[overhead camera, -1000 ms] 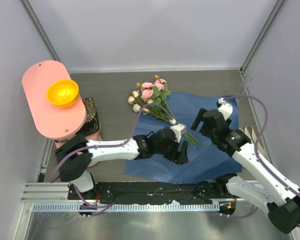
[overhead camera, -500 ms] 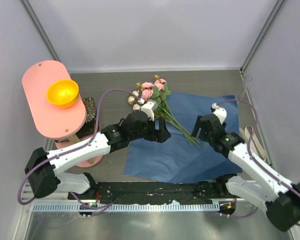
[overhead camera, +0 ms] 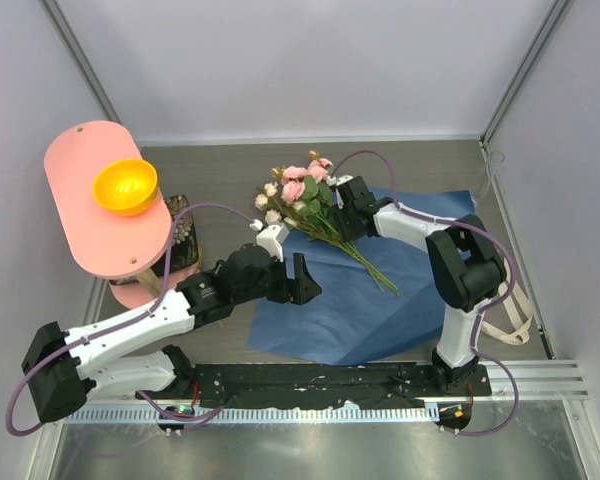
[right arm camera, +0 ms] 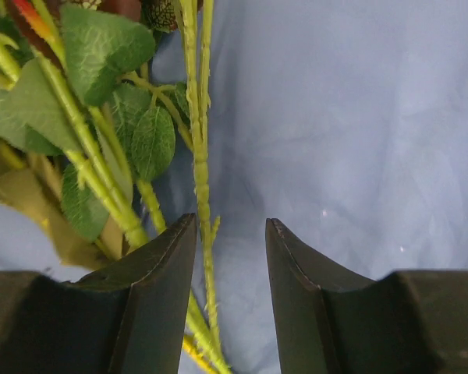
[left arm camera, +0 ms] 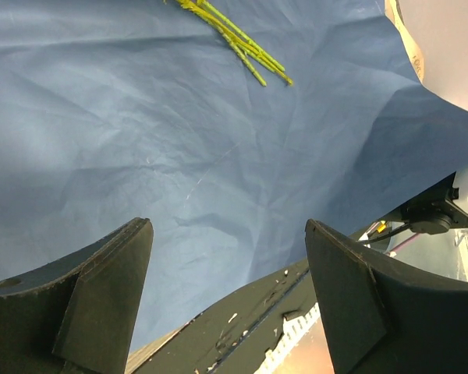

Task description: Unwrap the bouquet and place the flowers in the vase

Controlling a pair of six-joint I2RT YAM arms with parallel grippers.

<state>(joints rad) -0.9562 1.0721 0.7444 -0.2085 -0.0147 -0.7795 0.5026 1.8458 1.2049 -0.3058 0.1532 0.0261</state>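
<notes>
as the blue paper [overhead camera: 380,290] lies open, grasping is in hand: right gripper [right arm camera: 230,226] straddles stems [right arm camera: 199,156] at the flowers' [overhead camera: 300,188] 4 o'clock, jaws apart — next, pinch and lift; left gripper [left arm camera: 228,234] gapes empty.

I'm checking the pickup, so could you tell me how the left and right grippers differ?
The left gripper gapes wide over bare blue paper; the right gripper stands narrower. The left one has nothing between its jaws; the right straddles a green stem. Both are open, gripping nothing.
</notes>
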